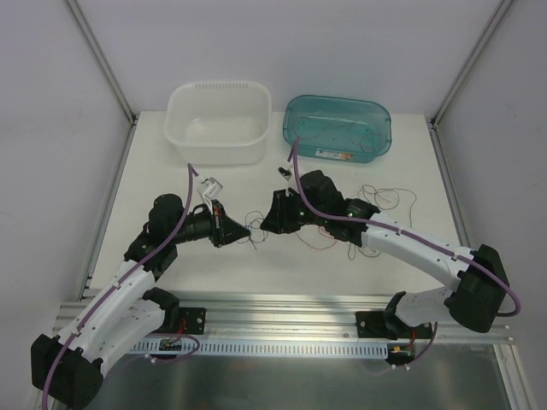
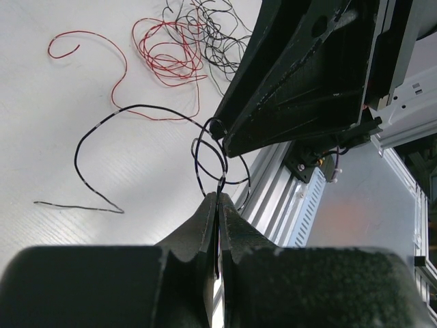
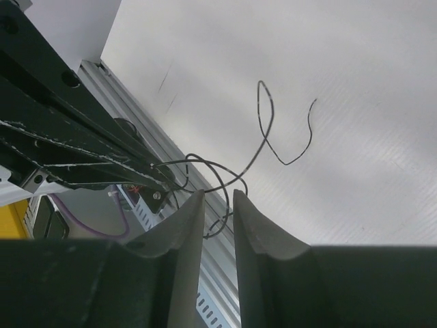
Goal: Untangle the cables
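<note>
Left arm [image 1: 128, 282] reaches in over the worktop [image 1: 197, 264]; white tub [image 1: 218, 152] stands at the far edge behind it.

Left jaws: clenched flat on a black cable [image 2: 136, 106]. This shows only in the left wrist view, where the strand enters the seam between the fingertips. From there the cable loops up past the right jaws' tip and trails left across the worktop to a free end. In the top view the same cable [image 1: 254, 229] is a faint scribble between the two arms, and the grip cannot be read there.

Right jaws: released, a narrow gap between the fingers (right wrist view). A loop of black cable [image 3: 271, 119] dips into that gap. Cannot tell whether it touches either finger.

Remaining cables: red cables [image 2: 167, 51] lie coiled beside a black tangle [image 2: 212, 27], the latter cut off by the top edge of the left wrist view. From above, the red [image 1: 320, 241] sits partly under the right arm [image 1: 419, 243], and a looser tangle [image 1: 385, 198] lies further right.

Teal bin [image 1: 338, 97] stands just right of the tub. Thin strands are visible inside it, colour unclear.
</note>
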{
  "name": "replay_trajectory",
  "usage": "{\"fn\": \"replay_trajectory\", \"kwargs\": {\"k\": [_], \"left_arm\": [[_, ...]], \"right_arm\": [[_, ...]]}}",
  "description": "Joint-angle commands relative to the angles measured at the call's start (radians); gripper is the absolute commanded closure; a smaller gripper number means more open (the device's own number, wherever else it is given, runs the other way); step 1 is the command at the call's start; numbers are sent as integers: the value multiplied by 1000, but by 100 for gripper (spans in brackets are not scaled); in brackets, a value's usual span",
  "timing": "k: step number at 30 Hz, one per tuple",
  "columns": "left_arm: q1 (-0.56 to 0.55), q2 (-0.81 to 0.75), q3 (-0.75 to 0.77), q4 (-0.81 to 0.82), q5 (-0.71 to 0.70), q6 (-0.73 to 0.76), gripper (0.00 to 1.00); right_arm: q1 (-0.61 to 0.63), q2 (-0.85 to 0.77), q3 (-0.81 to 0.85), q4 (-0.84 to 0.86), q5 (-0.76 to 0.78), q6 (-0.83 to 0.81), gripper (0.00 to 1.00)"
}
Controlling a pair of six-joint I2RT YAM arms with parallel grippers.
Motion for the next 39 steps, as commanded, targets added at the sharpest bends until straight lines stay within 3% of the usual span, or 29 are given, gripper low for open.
{"fn": "replay_trajectory", "kwargs": {"k": [1, 4, 5, 8, 14, 20, 25, 28, 35, 39], "left_arm": [[5, -24, 5, 16, -13, 20, 100], [5, -35, 2, 16, -42, 22, 100], [5, -47, -1, 16, -74, 19, 100], [5, -75, -23, 5, -143, 10, 100], [5, -110, -89, -34, -298, -76, 100], [5, -135, -142, -33, -302, -152, 98], [5, -213, -167, -19, -282, -168, 95], [5, -260, -188, -34, -320, -175, 99], [5, -314, -182, -214, -703, -186, 100], [5, -285, -92, -243, -878, -85, 100]], "right_arm": [[16, 21, -2, 80, -52, 27, 74], [22, 23, -10, 81, -48, 28, 82], [22, 18, -16, 64, -26, 19, 90], [15, -13, -18, -17, 59, -1, 99], [4, -158, -47, -61, 201, -19, 99], [5, -253, -116, 10, 333, -1, 99], [5, -214, -99, -24, 324, -4, 99], [5, -229, -105, -28, 351, -11, 99], [-47, -313, -61, -157, 400, -133, 99], [-80, -284, 8, -235, 264, -250, 99]]}}
